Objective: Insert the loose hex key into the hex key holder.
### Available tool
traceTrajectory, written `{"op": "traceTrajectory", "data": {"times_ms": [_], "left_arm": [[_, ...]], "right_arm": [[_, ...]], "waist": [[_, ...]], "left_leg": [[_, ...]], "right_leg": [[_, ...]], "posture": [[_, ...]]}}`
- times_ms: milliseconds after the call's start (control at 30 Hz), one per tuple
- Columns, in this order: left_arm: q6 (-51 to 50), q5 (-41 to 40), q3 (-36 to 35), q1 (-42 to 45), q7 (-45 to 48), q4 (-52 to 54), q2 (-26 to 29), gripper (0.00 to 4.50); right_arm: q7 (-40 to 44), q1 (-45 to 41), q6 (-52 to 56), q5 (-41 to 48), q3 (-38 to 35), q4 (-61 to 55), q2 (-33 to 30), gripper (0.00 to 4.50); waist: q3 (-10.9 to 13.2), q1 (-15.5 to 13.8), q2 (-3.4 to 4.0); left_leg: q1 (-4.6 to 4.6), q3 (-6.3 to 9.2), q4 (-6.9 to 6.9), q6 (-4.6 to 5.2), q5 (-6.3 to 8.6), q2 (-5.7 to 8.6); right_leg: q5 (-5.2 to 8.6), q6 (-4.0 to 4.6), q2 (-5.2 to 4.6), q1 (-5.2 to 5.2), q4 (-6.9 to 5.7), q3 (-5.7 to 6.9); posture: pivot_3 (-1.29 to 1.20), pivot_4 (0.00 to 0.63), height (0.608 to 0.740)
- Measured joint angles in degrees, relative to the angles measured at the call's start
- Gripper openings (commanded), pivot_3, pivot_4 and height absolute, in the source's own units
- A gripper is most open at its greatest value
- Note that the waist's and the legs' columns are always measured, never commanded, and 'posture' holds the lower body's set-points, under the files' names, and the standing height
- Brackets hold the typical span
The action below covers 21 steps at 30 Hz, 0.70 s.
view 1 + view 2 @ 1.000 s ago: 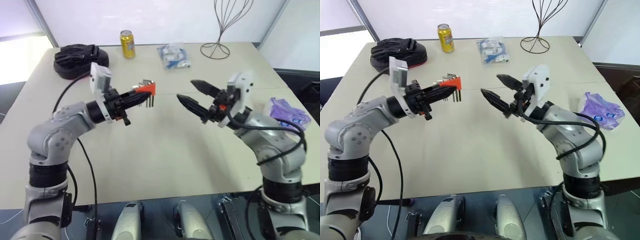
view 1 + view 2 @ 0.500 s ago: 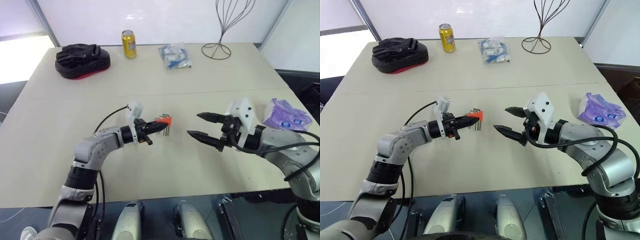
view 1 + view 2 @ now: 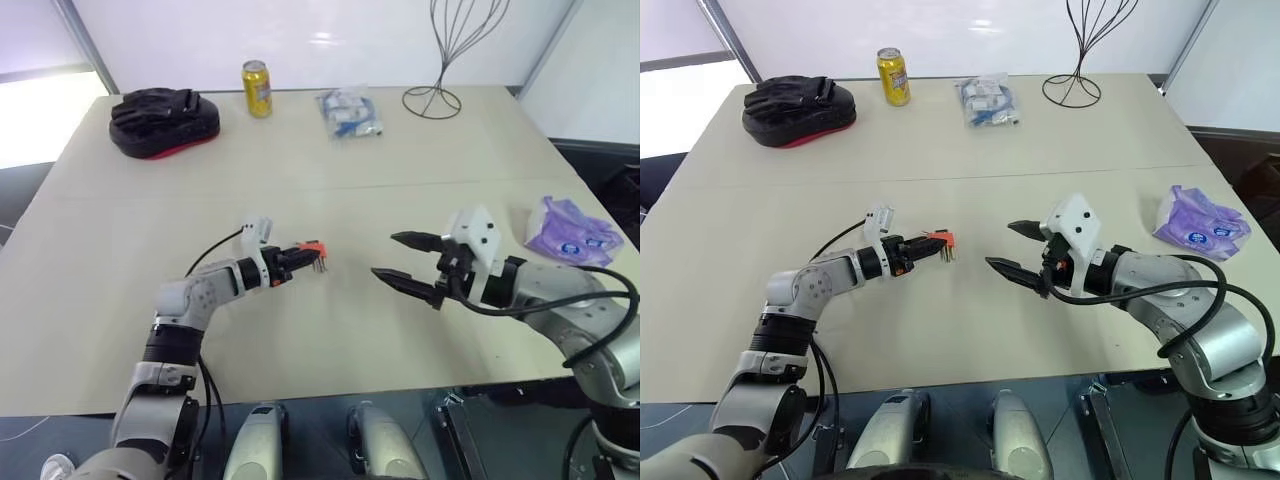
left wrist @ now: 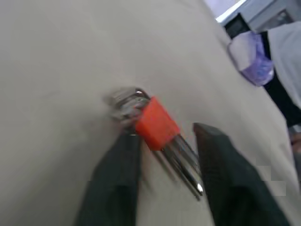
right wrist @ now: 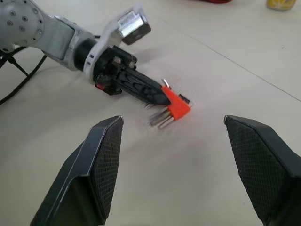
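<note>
Beige and matte, the bench [image 3: 330,330] carries everything under a pale wall. Low over its near middle, the left pincer [image 3: 298,259] reaches out with the hex key holder [image 3: 313,249] at its tips; in the left wrist view its two black fingers [image 4: 117,179] stand apart on either side of the red-orange block, one touching it and the other just clear (a released stance, not a clench), while the holder rests on the surface with its keys fanned out. Well to the side, the right pincer [image 3: 405,262] hangs above the surface, jaws spread wide and holding nothing. Farther out lie a purple packet [image 3: 572,229] near the right edge, and along the back a black pouch [image 3: 162,118], a yellow can [image 3: 256,88], a clear bag [image 3: 349,111] and a wire stand [image 3: 440,60].
</note>
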<state>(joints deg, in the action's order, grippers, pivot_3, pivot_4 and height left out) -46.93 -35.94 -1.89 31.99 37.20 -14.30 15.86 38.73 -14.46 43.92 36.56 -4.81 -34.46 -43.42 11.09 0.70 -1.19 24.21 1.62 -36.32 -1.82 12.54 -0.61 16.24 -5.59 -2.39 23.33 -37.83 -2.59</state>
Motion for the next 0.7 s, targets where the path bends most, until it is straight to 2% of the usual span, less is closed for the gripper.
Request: {"op": "traceTrajectory", "data": {"times_ms": [67,100,233,433,600,700], "left_arm": [[-0.4,-0.4,-1.2,0.0,-0.1,0.5,0.2,4.24],[-0.6,-0.8,-1.8,0.0,-0.2,0.8,0.6,4.47],[-1.6,-0.7,-4.5,-1.8,-0.9,3.4,6.0,4.47],[-1.7,-0.9,-4.8,-5.6,3.9,15.0,15.7,4.47],[-2.7,-2.7,-4.8,-5.9,12.0,24.8,26.1,4.47],[-4.0,-5.7,-5.5,-5.4,15.9,28.3,29.5,4.47]], "right_arm": [[0.0,0.0,0.0,0.0,0.1,0.0,0.1,3.57],[0.0,0.0,0.0,0.0,0.1,0.0,0.1,3.57],[0.2,0.0,0.0,0.0,0.2,0.0,0.1,3.57],[3.0,-1.6,0.0,0.3,0.1,2.0,-0.9,3.57],[10.7,-4.2,-0.6,0.2,-0.5,7.7,-8.2,3.57],[15.2,-6.1,-1.7,-0.5,-0.6,11.2,-11.7,3.57]], "waist": [[0.0,0.1,0.0],[0.0,0.2,0.0],[0.0,0.5,0.0],[0.0,-0.3,0.0],[0.0,0.0,0.01],[0.0,0.0,0.02]], "left_leg": [[-0.07,0.0,-0.01,0.0,0.0,-0.01],[-0.12,-0.01,-0.01,0.0,0.0,-0.02],[-0.23,-0.04,0.08,0.0,0.0,-0.09],[-0.04,-0.01,0.06,-0.01,0.0,-0.07],[-0.03,-0.1,0.09,0.0,0.0,-0.06],[-0.01,-0.09,0.13,0.01,0.01,-0.09]], "right_leg": [[0.0,0.0,0.0,-0.04,-0.01,-0.01],[0.0,0.0,0.01,-0.05,-0.04,-0.03],[0.0,0.02,0.09,-0.05,-0.09,-0.08],[0.01,0.02,-0.12,-0.03,0.03,-0.02],[0.03,0.07,-0.2,-0.12,0.39,-0.03],[0.02,0.06,-0.18,-0.09,0.41,-0.02]], "posture": [[0.0,0.15,0.74],[0.0,0.15,0.74],[0.0,0.15,0.74],[0.0,0.15,0.74],[0.0,0.15,0.74],[0.0,0.15,0.74]]}}
